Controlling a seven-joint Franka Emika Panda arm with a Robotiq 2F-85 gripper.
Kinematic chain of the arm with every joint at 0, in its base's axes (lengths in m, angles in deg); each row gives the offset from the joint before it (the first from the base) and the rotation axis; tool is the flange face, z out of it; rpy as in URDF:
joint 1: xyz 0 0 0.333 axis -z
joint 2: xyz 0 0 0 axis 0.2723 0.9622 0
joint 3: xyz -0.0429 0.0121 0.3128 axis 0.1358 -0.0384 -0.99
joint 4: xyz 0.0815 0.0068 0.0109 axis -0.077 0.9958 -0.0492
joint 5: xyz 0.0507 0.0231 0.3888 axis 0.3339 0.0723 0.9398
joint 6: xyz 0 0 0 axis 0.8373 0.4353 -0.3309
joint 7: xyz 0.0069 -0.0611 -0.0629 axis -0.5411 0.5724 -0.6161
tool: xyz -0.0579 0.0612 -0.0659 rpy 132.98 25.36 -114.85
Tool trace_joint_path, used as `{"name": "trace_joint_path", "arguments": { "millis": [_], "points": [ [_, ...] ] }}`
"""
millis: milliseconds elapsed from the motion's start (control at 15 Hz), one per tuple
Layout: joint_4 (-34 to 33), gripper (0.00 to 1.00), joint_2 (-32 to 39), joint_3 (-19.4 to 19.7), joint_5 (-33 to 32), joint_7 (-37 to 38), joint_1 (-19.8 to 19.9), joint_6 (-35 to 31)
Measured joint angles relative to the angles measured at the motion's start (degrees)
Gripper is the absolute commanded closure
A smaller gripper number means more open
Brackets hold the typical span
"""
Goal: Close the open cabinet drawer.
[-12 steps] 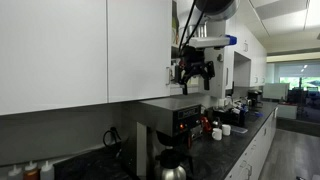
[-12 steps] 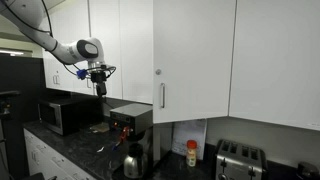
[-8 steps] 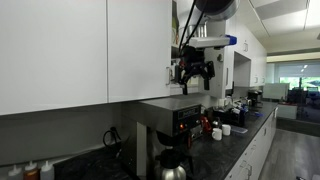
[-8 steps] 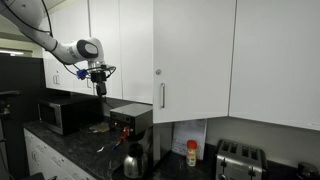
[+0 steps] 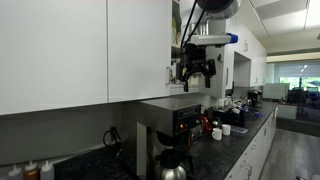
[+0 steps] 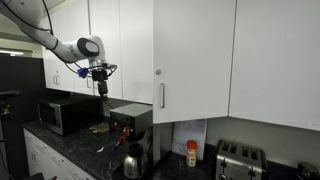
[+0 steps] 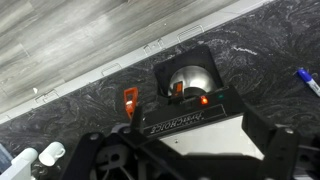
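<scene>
Barely, the gripper (image 5: 196, 73) has eased up a touch, fingers spread and empty, just beside the upper cabinet door (image 5: 140, 50), which stands wide open — closing is still to be done.

Hand (image 6: 101, 91) above coffee machine (image 6: 130, 122) on counter (image 6: 70, 143)

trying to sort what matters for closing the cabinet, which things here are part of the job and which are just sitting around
For the job: cabinet door, handle, tool.

Just lying about: coffee machine, microwave, toaster, bottle.
</scene>
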Motion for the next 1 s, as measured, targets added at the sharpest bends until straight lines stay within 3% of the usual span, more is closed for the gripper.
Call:
{"name": "trace_joint_path", "arguments": {
  "millis": [533,1000],
  "points": [
    [0.11,0.0,-7.04,6.43,-2.57,-0.87,0.42,2.06],
    [0.74,0.0,-12.56,9.86,-5.57,-3.38,3.05,2.22]
  ]
}}
